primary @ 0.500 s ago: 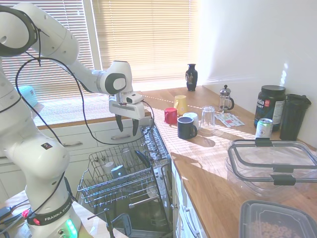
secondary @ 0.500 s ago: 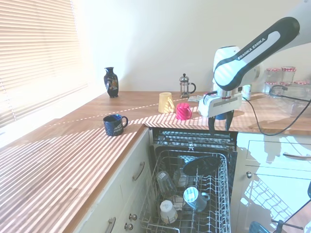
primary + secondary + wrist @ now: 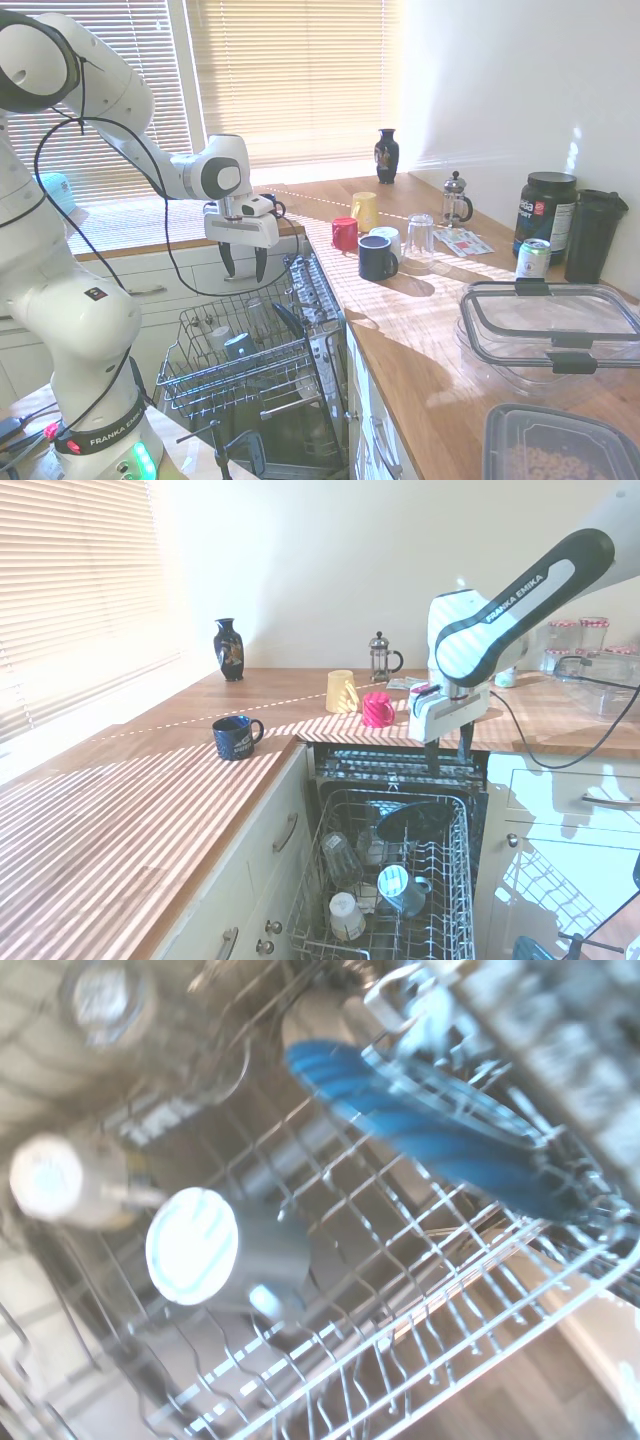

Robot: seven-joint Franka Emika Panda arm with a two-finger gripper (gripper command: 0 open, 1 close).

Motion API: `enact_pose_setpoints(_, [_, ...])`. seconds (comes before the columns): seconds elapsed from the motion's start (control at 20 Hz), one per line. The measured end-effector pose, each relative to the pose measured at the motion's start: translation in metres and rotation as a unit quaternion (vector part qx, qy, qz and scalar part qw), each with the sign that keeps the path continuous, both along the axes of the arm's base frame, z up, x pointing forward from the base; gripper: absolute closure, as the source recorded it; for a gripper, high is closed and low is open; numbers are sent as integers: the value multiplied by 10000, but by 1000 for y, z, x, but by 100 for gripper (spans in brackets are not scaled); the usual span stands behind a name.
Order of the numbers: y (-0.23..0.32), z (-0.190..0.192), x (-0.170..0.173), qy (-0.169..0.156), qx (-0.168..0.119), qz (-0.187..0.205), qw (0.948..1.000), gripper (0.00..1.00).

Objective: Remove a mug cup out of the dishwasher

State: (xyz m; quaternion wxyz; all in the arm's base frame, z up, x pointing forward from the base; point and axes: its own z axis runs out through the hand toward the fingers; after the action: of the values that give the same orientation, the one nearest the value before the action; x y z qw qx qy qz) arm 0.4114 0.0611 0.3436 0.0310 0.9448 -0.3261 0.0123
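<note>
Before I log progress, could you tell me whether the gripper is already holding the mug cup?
No, the gripper hangs open and empty above the dishwasher rack, while the mug cup lies in it.

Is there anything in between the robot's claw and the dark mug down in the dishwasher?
Yes. In the second exterior view, the open gripper hangs above the rack, and a dark blue plate stands between it and the mug cup.

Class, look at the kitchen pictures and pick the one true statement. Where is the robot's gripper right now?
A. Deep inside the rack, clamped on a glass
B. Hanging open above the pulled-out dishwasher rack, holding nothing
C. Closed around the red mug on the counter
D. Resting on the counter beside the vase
B: the gripper hangs above the dishwasher rack with its fingers apart and nothing between them.
</note>
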Motion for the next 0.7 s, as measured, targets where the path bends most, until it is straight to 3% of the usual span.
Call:
enact_pose_setpoints(0.2, [29, -38, -3, 260, -356, 592, 9973, 0])
enact_pose_setpoints(0.5, [68, -85, 5, 575, -842, 1287, 9864, 0])
enact_pose_setpoints(0.7, [83, -110, 25, 781, -926, 1567, 9802, 0])
